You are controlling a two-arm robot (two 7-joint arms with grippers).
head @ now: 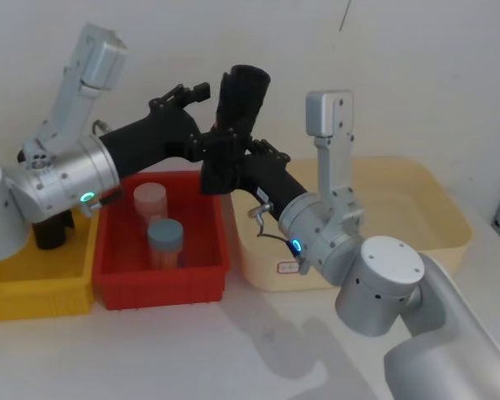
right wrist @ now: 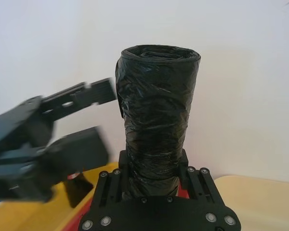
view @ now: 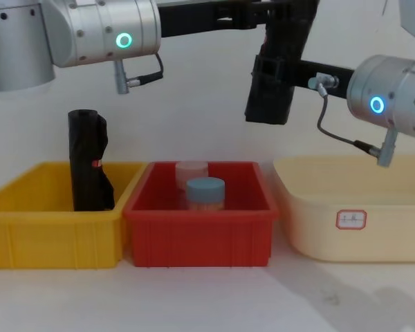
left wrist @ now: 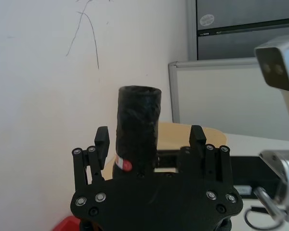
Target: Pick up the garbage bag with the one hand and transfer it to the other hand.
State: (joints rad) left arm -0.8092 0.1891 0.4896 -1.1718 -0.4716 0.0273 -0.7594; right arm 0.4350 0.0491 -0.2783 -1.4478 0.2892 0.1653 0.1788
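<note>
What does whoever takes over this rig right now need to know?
Left end effector: open, fingers either side of the garbage bag, not gripping.
Right end effector: shut on the bag's lower part, holding it in the air over the right side of the red bin.
Done: pickup; right has its grip.
Left to do: draw the left arm clear.
Second black roll stands in the yellow bin; not part of this.

We are looking at a lab-like test room: a yellow bin [view: 48, 228], a red bin [view: 200, 238] and a cream tub [view: 401, 235] are sitting on a white table [view: 194, 297], and a whiteboard [left wrist: 216, 101] is standing nearby.
</note>
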